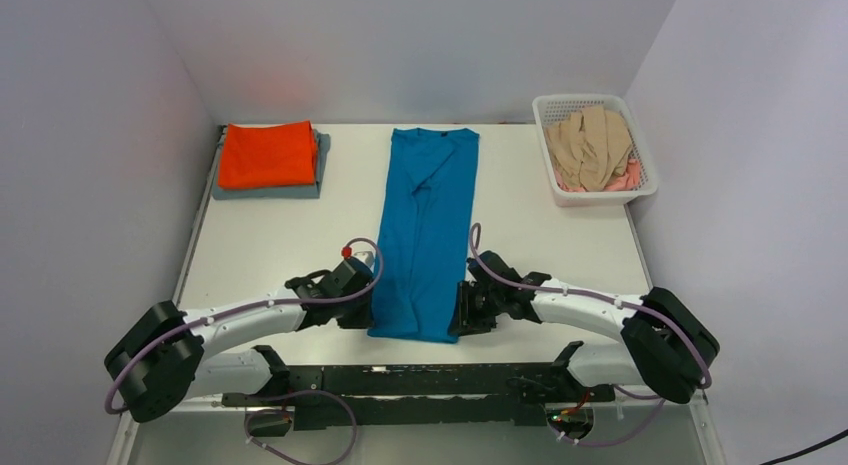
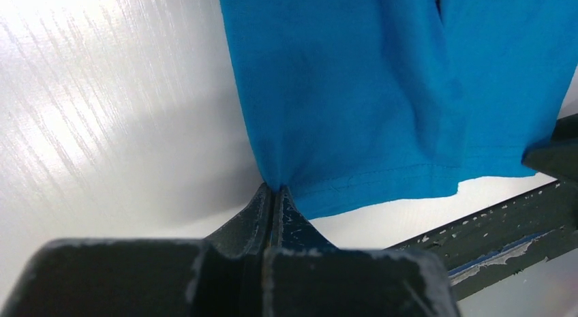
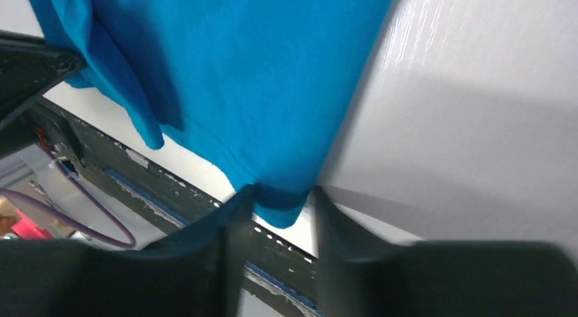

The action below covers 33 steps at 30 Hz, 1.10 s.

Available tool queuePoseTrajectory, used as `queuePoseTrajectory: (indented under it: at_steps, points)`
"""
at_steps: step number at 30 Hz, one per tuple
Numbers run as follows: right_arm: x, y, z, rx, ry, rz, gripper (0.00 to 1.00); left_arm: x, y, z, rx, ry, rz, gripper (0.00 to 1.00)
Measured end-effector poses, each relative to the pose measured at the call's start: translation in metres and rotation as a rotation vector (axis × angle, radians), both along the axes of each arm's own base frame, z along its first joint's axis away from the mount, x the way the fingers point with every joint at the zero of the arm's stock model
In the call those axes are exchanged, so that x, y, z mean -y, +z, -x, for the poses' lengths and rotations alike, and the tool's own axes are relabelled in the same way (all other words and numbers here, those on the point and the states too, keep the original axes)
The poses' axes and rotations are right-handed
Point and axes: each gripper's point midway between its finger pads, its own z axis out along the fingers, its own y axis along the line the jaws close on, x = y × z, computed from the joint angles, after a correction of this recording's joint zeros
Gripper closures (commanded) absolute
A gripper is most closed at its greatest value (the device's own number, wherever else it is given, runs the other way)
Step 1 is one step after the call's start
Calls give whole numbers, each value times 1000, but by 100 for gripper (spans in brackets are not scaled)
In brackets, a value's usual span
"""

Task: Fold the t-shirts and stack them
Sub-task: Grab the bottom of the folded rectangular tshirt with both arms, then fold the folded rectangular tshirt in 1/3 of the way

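The teal-blue t-shirt (image 1: 426, 225) lies as a long narrow strip down the middle of the table, collar at the far end. My left gripper (image 1: 366, 313) is shut on its near left hem corner; in the left wrist view the cloth (image 2: 382, 92) bunches into the closed fingertips (image 2: 276, 191). My right gripper (image 1: 459, 318) is at the near right hem corner, its fingers apart with the corner (image 3: 279, 204) between them. A folded orange t-shirt (image 1: 267, 153) lies on a folded grey one (image 1: 262, 191) at the far left.
A white lattice basket (image 1: 640, 185) at the far right holds beige and pink t-shirts (image 1: 590, 148). The black arm mounting rail (image 1: 420, 380) runs along the table's near edge, just below the shirt's hem. White walls close in on both sides.
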Motion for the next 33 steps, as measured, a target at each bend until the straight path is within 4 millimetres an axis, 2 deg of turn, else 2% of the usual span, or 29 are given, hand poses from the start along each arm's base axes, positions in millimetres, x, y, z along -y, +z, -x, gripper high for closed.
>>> queuePoseTrajectory:
  at_steps: [2,7,14,20,24,27,31,33]
  points:
    - [0,-3,4,-19,13,5,99,-2,0,2,-1,5,3,100]
    - [2,-11,19,-71,35,14,100,-10,-1,10,-8,8,0,100]
    - [7,-3,37,-79,69,-35,100,-26,-1,26,-21,2,-2,100]
    - [-6,9,45,-65,116,-133,100,-17,12,35,-23,-35,85,100]
    - [-10,16,41,-39,118,-153,100,-13,23,34,-3,-43,115,100]
    - [-13,28,27,22,95,-144,100,-6,38,24,40,-37,141,100]
    - [-20,48,0,123,62,-150,100,8,63,0,111,-34,166,100]
    - [-21,57,-21,173,30,-148,100,16,75,-21,143,-24,163,100]
